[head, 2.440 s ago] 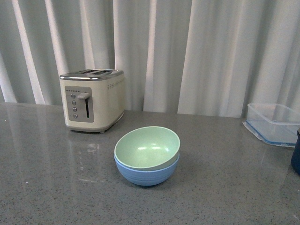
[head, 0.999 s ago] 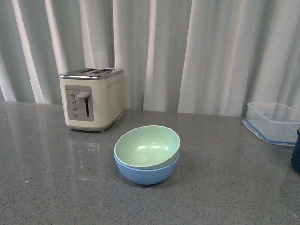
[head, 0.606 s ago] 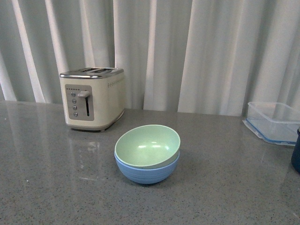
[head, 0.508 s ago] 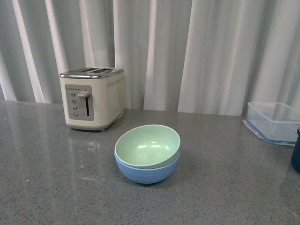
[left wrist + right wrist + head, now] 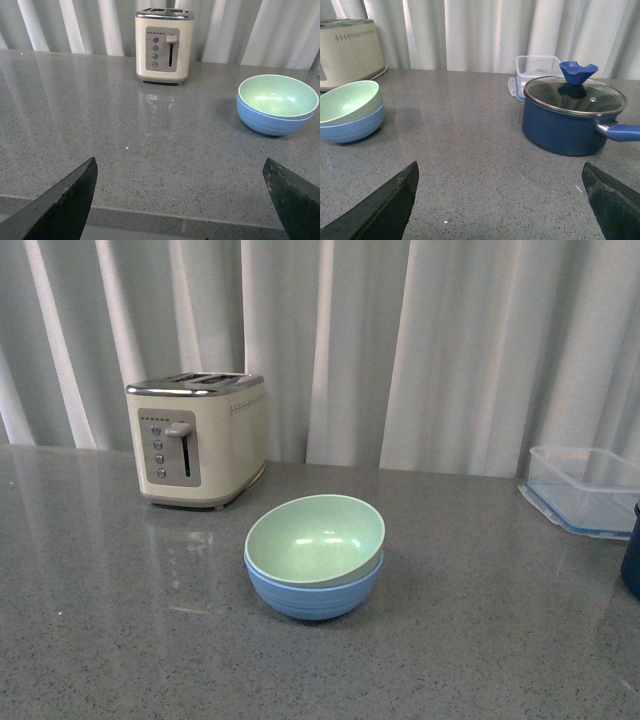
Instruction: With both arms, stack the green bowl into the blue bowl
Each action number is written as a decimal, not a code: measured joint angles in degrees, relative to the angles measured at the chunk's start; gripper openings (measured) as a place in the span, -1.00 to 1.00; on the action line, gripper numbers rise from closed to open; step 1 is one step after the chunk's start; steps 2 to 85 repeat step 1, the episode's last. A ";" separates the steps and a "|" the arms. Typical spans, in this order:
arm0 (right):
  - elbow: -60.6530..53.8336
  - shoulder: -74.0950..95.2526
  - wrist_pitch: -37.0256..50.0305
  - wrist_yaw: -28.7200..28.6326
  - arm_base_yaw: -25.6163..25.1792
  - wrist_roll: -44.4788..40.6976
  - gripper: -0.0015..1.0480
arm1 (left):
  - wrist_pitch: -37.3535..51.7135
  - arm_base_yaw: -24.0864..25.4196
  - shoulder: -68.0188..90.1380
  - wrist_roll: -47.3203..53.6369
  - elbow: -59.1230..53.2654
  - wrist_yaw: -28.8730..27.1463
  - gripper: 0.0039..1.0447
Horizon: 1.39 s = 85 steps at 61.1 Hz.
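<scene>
Your green bowl (image 5: pixel 315 537) sits slightly tilted inside the blue bowl (image 5: pixel 312 592) on the table (image 5: pixel 480 640) near the toaster (image 5: pixel 196 452), light, stiff, glossy plastic best pinched at the rim, both tools (image 5: pixel 182 192) (image 5: pixel 502 197) spread wide, empty.

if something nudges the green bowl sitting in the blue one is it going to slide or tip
Probably it rocks rather than slides off. The green bowl sits nested in the blue bowl, already slightly tilted, so its seat looks loose. Its glossy inside suggests smooth, likely slippery plastic. The pair looks light, so a firm push may shift both across the smooth countertop.
</scene>
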 joint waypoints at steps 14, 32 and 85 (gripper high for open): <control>0.00 0.00 0.00 0.00 0.00 0.00 0.81 | 0.00 0.00 0.00 0.00 0.00 0.00 0.87; 0.00 0.00 0.00 0.00 0.00 0.00 0.81 | 0.00 0.00 0.00 0.00 0.00 0.00 0.87; 0.00 0.00 0.00 0.00 0.00 0.00 0.81 | 0.00 0.00 0.00 0.00 0.00 0.00 0.87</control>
